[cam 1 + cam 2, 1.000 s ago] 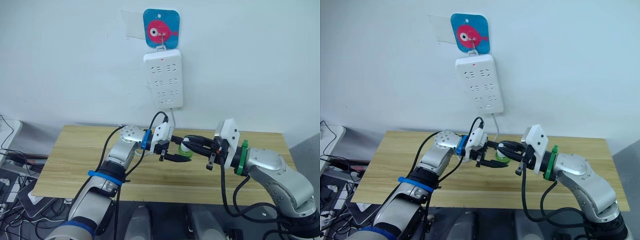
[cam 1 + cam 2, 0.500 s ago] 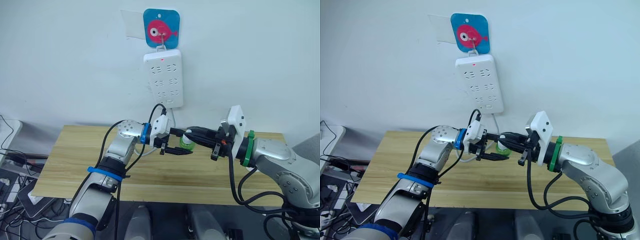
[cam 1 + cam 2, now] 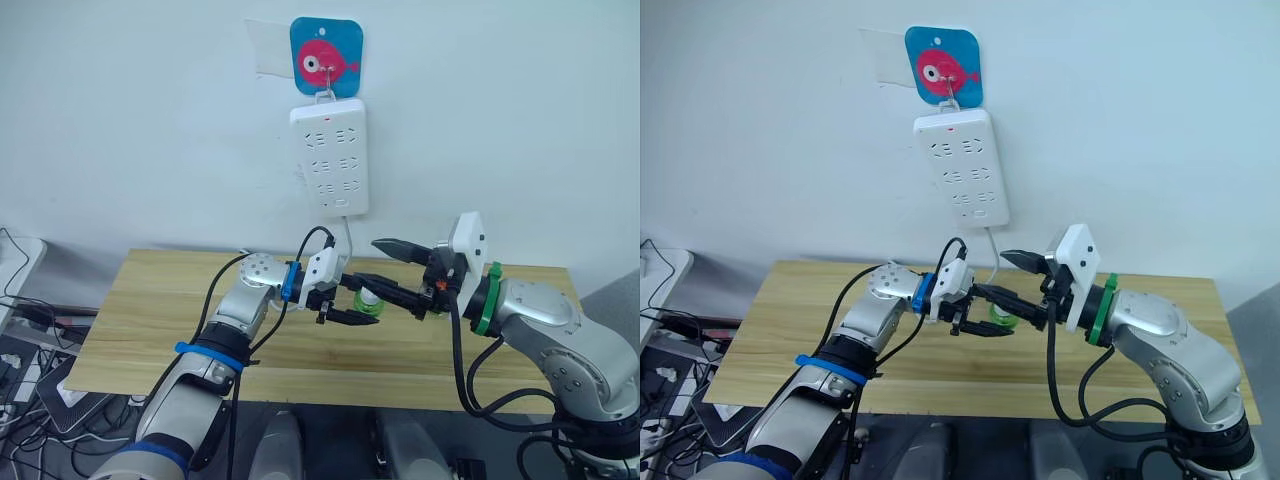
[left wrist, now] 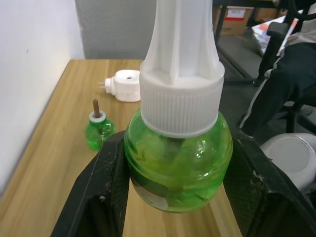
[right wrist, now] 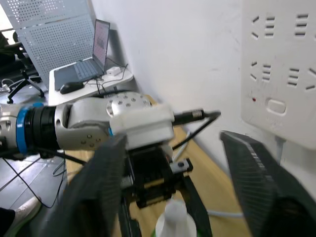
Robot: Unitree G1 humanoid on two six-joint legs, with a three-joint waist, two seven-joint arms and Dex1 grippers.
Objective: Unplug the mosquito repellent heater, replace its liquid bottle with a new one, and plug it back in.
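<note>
The heater (image 4: 126, 85) is already out of the wall; it lies on the wooden table (image 3: 150, 300) with its plug prongs showing, and the power strip (image 3: 329, 156) hanging on the wall has nothing plugged in; so the unplugging looks done. Just beside the heater stands a small green bottle (image 4: 98, 131) with a bare brown wick and no cap; I take it for the old one, already out of the heater, though I cannot be sure. The left gripper (image 3: 355, 302) is clamped on a fuller green bottle (image 4: 177, 163) that has a tall white cap (image 4: 181, 74) on it, held up above the table; the right gripper (image 3: 392, 268) has its fingers spread wide apart near that cap, gripping nothing. By my reckoning the cap is yet to come off; then the new bottle must go into the heater, and the heater back into the strip.
</note>
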